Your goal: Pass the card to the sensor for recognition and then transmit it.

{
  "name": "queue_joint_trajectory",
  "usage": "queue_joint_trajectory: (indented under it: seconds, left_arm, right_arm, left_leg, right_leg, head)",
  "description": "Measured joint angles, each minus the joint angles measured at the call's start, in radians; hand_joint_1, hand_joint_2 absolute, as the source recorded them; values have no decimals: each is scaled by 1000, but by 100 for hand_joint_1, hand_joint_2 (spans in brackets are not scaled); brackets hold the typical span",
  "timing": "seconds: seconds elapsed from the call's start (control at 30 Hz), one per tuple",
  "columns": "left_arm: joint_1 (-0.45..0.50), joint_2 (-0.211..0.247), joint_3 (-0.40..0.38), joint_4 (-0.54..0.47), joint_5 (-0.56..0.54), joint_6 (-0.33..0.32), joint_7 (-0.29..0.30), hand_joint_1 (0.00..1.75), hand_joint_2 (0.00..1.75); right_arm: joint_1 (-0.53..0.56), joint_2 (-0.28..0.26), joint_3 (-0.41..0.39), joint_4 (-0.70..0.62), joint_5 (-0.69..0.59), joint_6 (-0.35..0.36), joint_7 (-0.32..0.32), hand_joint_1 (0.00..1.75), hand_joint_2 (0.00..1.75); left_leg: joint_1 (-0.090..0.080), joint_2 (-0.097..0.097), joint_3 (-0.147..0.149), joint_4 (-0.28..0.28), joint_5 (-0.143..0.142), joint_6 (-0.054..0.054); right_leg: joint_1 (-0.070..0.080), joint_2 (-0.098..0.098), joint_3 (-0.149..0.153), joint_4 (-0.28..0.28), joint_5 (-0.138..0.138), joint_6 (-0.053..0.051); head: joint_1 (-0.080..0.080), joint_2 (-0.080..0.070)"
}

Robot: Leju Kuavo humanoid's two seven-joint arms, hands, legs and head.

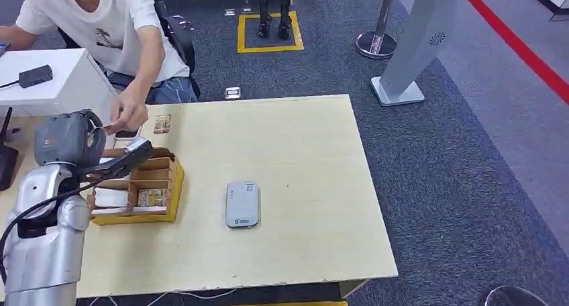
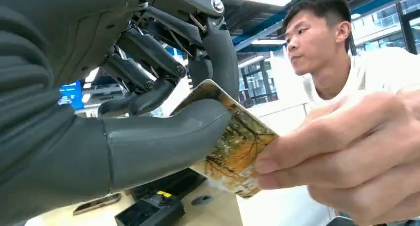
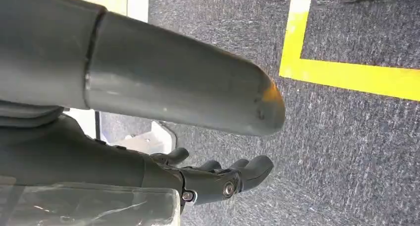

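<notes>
Handover in progress at the table (image 1: 302,158): the robot's left hand (image 1: 124,160) holds the card (image 2: 233,146) pinched between thumb (image 2: 163,139) and darker fingers (image 2: 148,52), while a person's hand (image 2: 346,151), seated opp. side, grips the card's far end at the same time. Card sits above the far edge of the yellow box (image 1: 137,188), w/ both parties touching it; more cards lie in the box's compartments, and one lies flat on the table (image 1: 162,123) near the person. The sensor (image 1: 242,203), a grey pad, rests mid-table, well apart from the exchange. Right hand (image 3: 218,179) hangs over carpet beside a yellow floor line, fingers loosely curled, holding nothing. Risks from here, as a judgement: if the robot keeps its pinch while the person pulls, the card could bend or the arm get tugged off line; if it lets go before the person's grip is firm, the card may drop into the box or onto the table. The arm hovers just above the box, so a careless retreat could clip its wall and shove it. Whether the card was read by the sensor can't be told from this moment; if not, the pass is premature.
</notes>
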Motion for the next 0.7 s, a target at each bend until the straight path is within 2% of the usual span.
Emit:
queue_joint_trajectory:
  seconds: [0.27, 0.3, 0.33, 0.43, 0.47, 0.7]
  left_arm:
    - [-4, -7, 0, 15, 0, 1, 0, 175, 175]
    - [-5, -8, 0, 16, 0, 1, 0, 33, 175]
    - [-5, -8, 0, 17, 0, 1, 0, 0, 175]
    - [-5, -10, 0, 18, -2, 7, -5, 0, 175]
    - [-5, -10, 0, 18, -3, 12, -8, 0, 0]
    - [-5, -21, 0, 19, -6, 21, -17, 0, 0]
  right_arm:
    - [0, 0, 0, 2, 0, 0, 0, 0, 0]
    - [0, 0, 0, 2, 0, 0, 0, 0, 0]
    - [0, 0, 0, 2, 0, 0, 0, 0, 0]
    - [0, 0, 0, 2, 0, 3, 0, 0, 0]
    - [0, 0, 0, 2, 0, 8, 0, 0, 0]
    - [0, 0, 0, 3, 0, 9, -3, 0, 0]
  left_leg:
    - [0, 0, 0, 0, 0, 0]
    - [0, 0, 0, 0, 0, 0]
    - [0, 0, 0, 0, 0, 0]
    - [0, 0, 0, 0, 0, 0]
    - [0, 0, 0, 0, 0, 0]
    - [0, 0, 0, 0, 0, 0]
  right_leg:
    - [0, 0, 0, 0, 0, 0]
    - [0, 0, 0, 0, 0, 0]
    - [0, 0, 0, 0, 0, 0]
    - [0, 0, 0, 0, 0, 0]
    - [0, 0, 0, 0, 0, 0]
    - [0, 0, 0, 0, 0, 0]
  head:
    - [0, 0]
    - [0, 0]
    - [0, 0]
    - [0, 0]
    - [0, 0]
    - [0, 0]
